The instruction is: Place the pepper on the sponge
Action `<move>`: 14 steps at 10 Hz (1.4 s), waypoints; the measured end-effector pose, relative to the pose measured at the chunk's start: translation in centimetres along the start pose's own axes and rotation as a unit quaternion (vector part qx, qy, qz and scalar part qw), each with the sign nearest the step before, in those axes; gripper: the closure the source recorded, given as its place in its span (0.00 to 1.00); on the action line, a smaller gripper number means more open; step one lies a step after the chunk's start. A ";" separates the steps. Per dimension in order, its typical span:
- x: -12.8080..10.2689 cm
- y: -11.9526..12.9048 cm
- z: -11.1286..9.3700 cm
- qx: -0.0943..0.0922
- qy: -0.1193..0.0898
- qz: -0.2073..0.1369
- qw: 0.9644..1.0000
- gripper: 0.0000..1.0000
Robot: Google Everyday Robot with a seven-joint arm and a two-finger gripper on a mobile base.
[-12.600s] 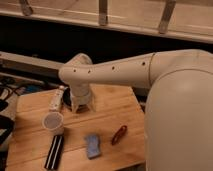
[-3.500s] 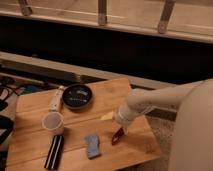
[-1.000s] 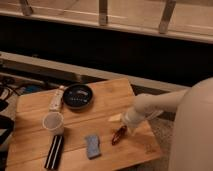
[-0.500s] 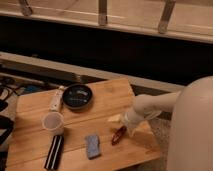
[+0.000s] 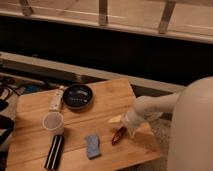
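The dark red pepper lies on the wooden table, near its front right part. My gripper comes in from the right at the end of the white arm and sits right over the pepper's upper end, hiding part of it. The blue-grey sponge lies flat a short way to the left of the pepper, near the front edge, with nothing on it.
A grey cup stands at the left. Behind it are a black bowl and a white bottle lying down. A black-and-white striped bar lies front left. Cables hang off the left side.
The arm has swung from over the bowl across to the pepper and come down onto it. Over the last second it only shifted slightly. Pepper and sponge have stayed put.
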 end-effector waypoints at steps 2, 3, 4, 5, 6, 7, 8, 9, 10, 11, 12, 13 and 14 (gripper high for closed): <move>0.0 -0.6 0.2 0.001 0.000 0.007 1.000 0.15; 0.0 -0.6 0.4 0.001 0.000 0.007 1.000 0.15; 0.0 -0.5 0.6 0.001 0.001 0.008 1.000 0.15; 0.1 -0.7 0.7 0.002 0.002 0.011 1.000 0.15; 0.1 -0.8 0.8 0.002 0.001 0.013 1.000 0.19; 0.2 -0.9 0.9 0.002 0.001 0.015 1.000 0.28; 0.2 -1.0 1.0 0.002 0.001 0.017 1.000 0.37; 0.1 -1.1 0.8 0.002 0.000 0.017 1.000 0.39; 0.2 -1.3 0.6 0.003 0.002 0.019 1.000 0.39; 0.3 -1.4 0.6 0.003 0.002 0.019 1.000 0.41; 0.2 -1.3 0.6 0.003 0.001 0.019 1.000 0.47; 0.3 -1.2 0.6 0.003 0.002 0.018 1.000 0.54; 0.5 -1.3 0.7 0.004 0.003 0.019 1.000 0.65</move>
